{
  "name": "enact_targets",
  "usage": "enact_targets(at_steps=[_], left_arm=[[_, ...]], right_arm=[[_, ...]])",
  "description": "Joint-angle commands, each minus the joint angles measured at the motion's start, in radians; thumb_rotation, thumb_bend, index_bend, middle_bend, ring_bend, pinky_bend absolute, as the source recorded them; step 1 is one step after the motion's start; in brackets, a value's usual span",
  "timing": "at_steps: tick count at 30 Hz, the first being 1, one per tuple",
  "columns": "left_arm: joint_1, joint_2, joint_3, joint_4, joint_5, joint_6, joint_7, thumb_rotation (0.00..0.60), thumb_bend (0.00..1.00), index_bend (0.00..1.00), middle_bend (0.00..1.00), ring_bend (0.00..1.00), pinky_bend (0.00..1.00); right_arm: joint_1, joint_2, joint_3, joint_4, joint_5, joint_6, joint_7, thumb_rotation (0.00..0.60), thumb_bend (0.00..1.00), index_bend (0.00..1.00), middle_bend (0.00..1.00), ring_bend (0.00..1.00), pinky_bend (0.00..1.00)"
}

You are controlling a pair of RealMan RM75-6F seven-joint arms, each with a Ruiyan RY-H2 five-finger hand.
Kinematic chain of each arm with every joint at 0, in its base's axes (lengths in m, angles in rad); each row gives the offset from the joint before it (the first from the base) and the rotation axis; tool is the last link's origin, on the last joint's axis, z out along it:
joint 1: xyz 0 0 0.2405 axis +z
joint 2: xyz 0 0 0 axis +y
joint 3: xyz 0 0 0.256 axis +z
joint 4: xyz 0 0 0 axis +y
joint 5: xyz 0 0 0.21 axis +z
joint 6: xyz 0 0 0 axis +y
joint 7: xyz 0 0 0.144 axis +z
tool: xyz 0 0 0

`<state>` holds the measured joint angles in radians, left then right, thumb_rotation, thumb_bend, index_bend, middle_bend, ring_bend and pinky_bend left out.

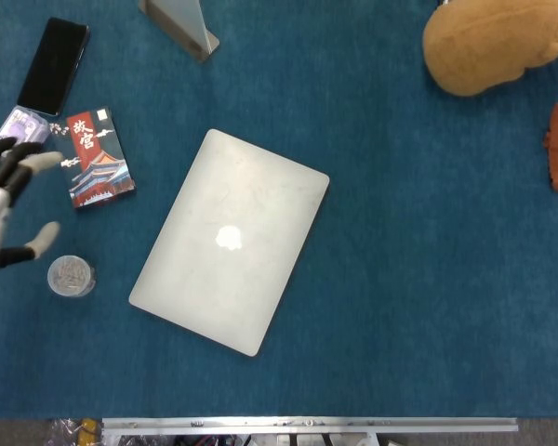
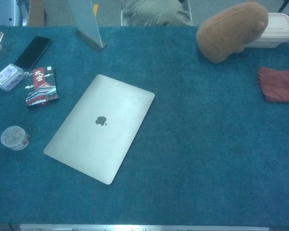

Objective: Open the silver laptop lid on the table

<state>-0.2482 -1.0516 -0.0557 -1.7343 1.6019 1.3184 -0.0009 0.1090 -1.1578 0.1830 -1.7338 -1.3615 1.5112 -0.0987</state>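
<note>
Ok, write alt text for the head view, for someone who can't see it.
A closed silver laptop lies at an angle in the middle of a blue table, untouched. The robot's left hand reaches in from the left edge, fingers spread, holding nothing, above a small round tub and beside a booklet. A brown plush sits at top right.

Looks like an office/lab test setup: bench [image 2: 207,159] covered in blue felt, with desk clutter like a phone [image 2: 32,52], booklet [image 2: 41,86], clear round tub, plush toy [image 2: 231,31].
</note>
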Motion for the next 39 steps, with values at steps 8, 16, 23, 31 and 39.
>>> enact_targets(at_steps=[8,16,23,31,39], left_arm=[[-0.199,-0.029,-0.042,-0.024,-0.066,-0.273,0.046,0.284,0.26,0.25,0.18,0.13,0.10],[-0.301,-0.117,-0.081,0.030,-0.178,-0.392,0.101,0.042,0.26,0.39,0.16,0.07,0.06],[-0.370,-0.183,-0.095,0.068,-0.343,-0.467,0.265,0.000,0.26,0.32,0.04,0.00,0.00],[-0.424,-0.251,-0.084,0.116,-0.527,-0.488,0.412,0.000,0.26,0.22,0.00,0.00,0.00],[-0.470,-0.344,-0.056,0.201,-0.631,-0.465,0.535,0.000,0.26,0.19,0.00,0.00,0.00]], right_arm=[[0.011,-0.006,0.006,0.016,0.003,-0.009,0.002,0.511,0.31,0.00,0.11,0.00,0.03],[0.018,-0.003,0.014,0.030,0.020,-0.022,0.005,0.511,0.31,0.00,0.11,0.00,0.03],[0.026,-0.003,0.020,0.041,0.035,-0.037,0.013,0.509,0.31,0.00,0.11,0.00,0.03],[0.023,-0.002,0.022,0.057,0.047,-0.040,0.031,0.512,0.31,0.00,0.11,0.00,0.03],[0.027,-0.007,0.022,0.072,0.051,-0.047,0.043,0.511,0.31,0.00,0.11,0.00,0.03]])
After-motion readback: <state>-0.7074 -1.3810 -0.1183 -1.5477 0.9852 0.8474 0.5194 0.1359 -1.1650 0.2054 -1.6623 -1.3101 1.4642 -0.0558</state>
